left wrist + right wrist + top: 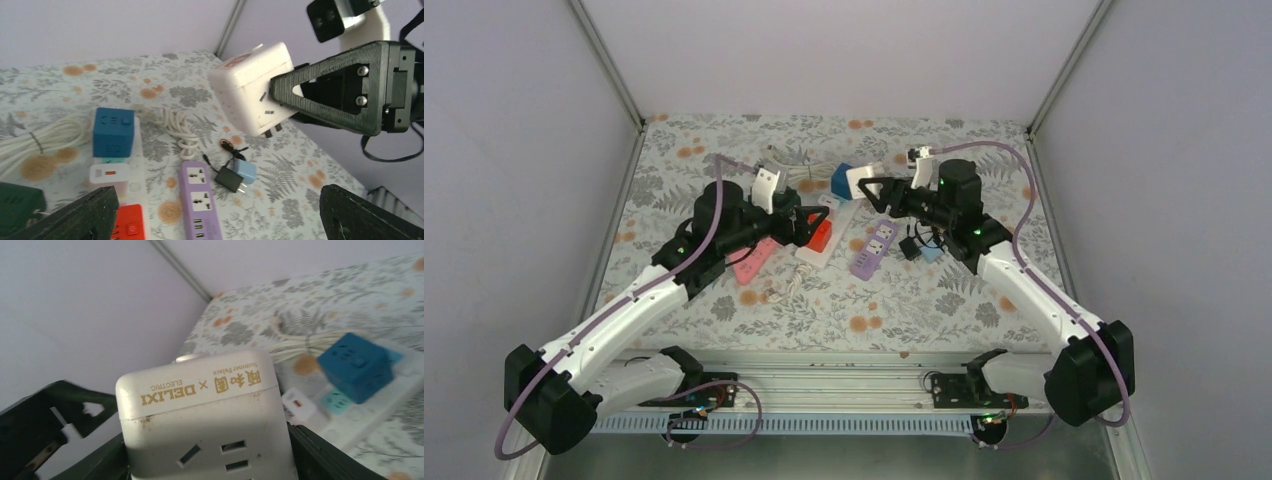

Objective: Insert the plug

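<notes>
The plug (861, 182) is a white cube adapter with gold lettering, lifted above the mat. My right gripper (871, 190) is shut on it, a black finger on either side (207, 455). In the left wrist view the plug (250, 87) hangs tilted with its metal prongs pointing down and toward the mat. The white power strip (832, 232) lies below it and carries a blue cube adapter (841, 180). My left gripper (809, 222) hovers open over the near end of that strip and a red cube adapter on it, with nothing between its fingers (220, 220).
A purple power strip (197, 200) lies right of the white one, with a black charger (229, 179) and a light blue one (246, 171) beside it. A pink strip (752, 262) sits under my left arm. A coiled white cable (175, 127) lies at the back.
</notes>
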`<state>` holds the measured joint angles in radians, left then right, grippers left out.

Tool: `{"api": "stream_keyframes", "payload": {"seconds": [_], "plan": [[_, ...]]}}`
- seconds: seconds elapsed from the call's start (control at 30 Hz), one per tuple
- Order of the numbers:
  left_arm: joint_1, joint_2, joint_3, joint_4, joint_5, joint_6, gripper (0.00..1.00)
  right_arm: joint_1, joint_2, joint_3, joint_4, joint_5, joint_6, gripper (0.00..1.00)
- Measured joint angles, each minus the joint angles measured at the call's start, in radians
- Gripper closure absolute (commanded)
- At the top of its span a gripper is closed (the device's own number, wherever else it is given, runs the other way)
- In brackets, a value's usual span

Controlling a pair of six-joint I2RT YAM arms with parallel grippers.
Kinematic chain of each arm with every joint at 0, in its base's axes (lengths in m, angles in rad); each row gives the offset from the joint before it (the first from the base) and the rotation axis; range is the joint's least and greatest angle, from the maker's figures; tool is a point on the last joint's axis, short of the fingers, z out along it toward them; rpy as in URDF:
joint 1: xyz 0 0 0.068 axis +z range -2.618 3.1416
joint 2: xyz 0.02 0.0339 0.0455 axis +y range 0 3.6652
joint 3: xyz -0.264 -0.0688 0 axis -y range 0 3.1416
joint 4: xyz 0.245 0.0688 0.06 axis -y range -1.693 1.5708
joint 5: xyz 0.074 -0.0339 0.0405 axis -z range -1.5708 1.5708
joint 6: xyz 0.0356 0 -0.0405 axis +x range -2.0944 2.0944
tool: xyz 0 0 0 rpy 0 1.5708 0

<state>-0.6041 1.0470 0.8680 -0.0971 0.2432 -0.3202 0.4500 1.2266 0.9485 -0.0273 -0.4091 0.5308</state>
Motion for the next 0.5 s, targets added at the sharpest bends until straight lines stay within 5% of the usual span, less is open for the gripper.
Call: {"api": "stream_keyframes", "payload": {"seconds": [0.5], "plan": [[-0.005, -0.001, 0.101, -0.002, 0.103, -0.072, 0.00, 0.001, -0.034, -0.074, 0.197, -0.315, 0.264, 0.37]]}}
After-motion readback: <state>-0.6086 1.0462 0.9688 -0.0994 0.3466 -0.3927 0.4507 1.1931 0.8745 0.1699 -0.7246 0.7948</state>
